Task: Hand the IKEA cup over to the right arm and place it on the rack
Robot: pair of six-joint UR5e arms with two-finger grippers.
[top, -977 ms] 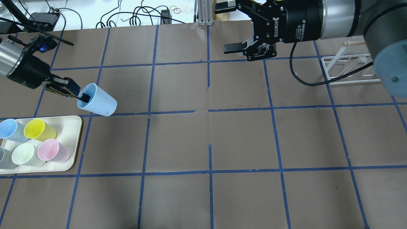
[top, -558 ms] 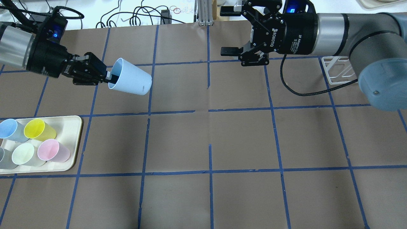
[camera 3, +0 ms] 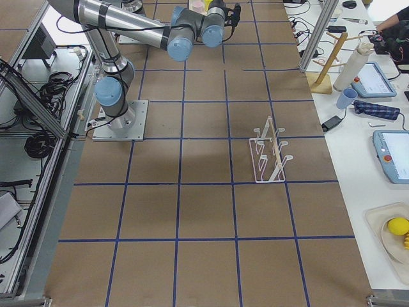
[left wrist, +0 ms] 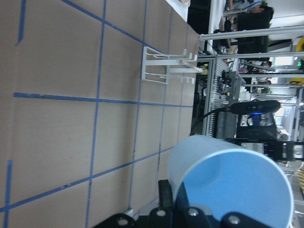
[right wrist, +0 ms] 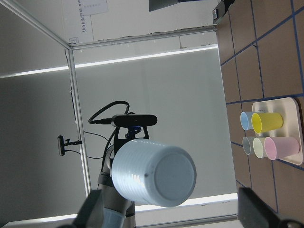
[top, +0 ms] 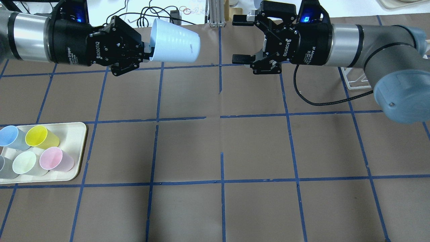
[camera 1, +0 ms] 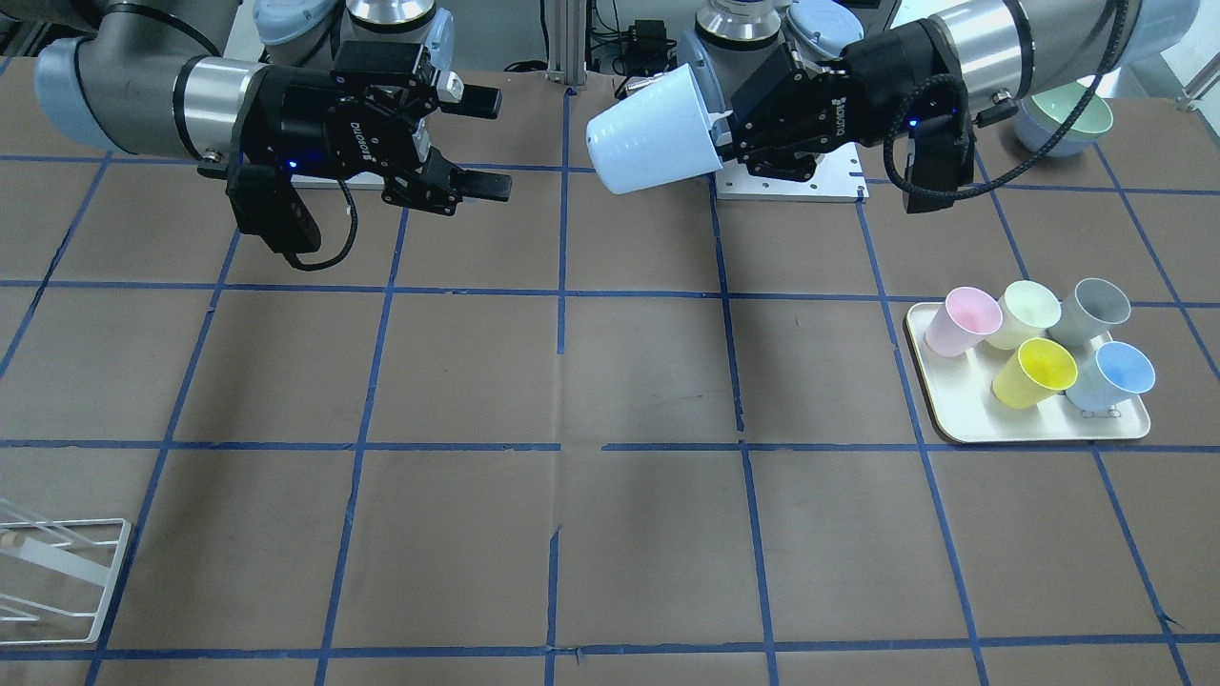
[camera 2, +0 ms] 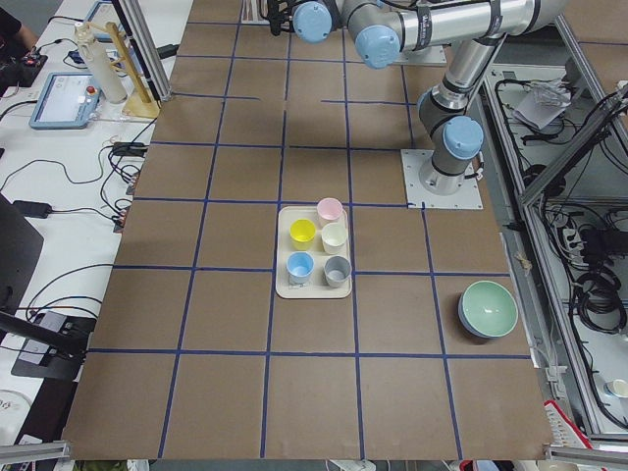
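IKEA cup (top: pixel 174 41) on its side in mid-air, upper left of centre in my overhead view, base pointing toward frame centre. Left gripper (top: pixel 146 53) clamped on cup rim. I see right gripper (top: pixel 240 39) facing cup base across a gap, fingers spread wide, holding nothing. Rack (camera 3: pixel 270 153) stands on table, centre-right of right-side view. Cream tray (top: pixel 76 133) with five cups (top: pixel 50 158) lower left of overhead frame.
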